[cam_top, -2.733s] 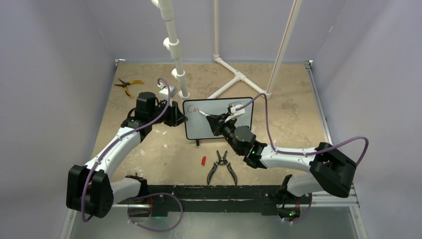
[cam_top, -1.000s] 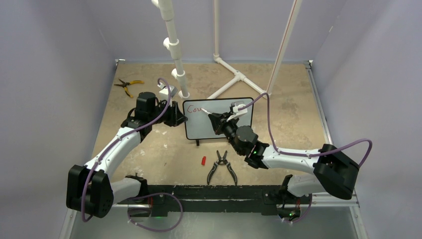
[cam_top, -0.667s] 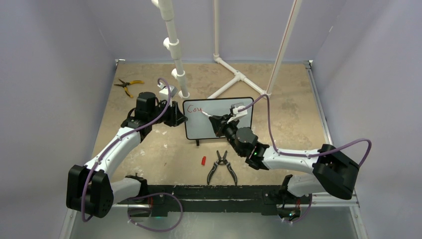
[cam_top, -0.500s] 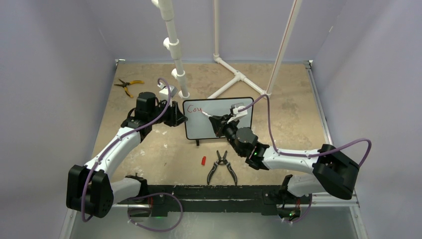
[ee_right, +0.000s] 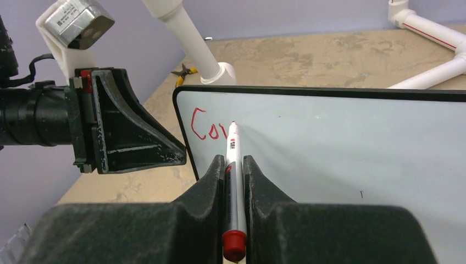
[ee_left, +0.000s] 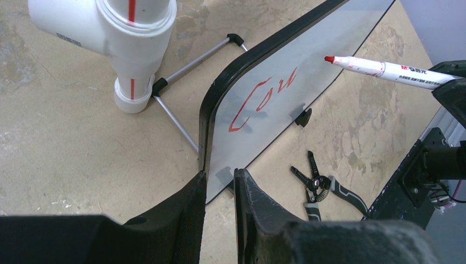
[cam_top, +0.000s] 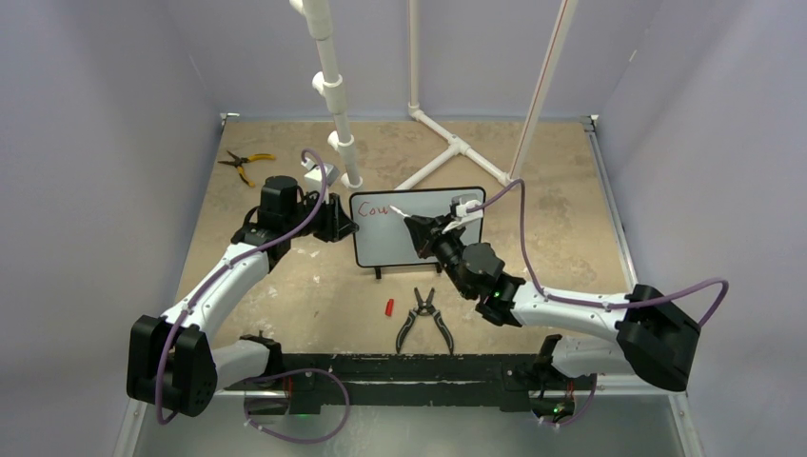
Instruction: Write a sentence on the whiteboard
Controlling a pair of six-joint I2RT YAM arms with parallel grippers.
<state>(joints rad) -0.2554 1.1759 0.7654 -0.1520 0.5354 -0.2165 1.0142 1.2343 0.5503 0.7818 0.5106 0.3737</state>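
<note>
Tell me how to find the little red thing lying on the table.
Start at the whiteboard standing in the middle of the tan table. Just below it in the top view, black-handled pliers lie open. The red cap lies just left of them, the only loose red piece.

whiteboard [ee_right: 357, 148] right end cut off; marker [ee_right: 233, 170] tip perhaps covers sentence [ee_right: 206, 125] end

Pale lavender walls [cam_top: 95, 143] around a mottled tan tabletop [cam_top: 314, 286], white pipe frame [cam_top: 328, 67]
</note>
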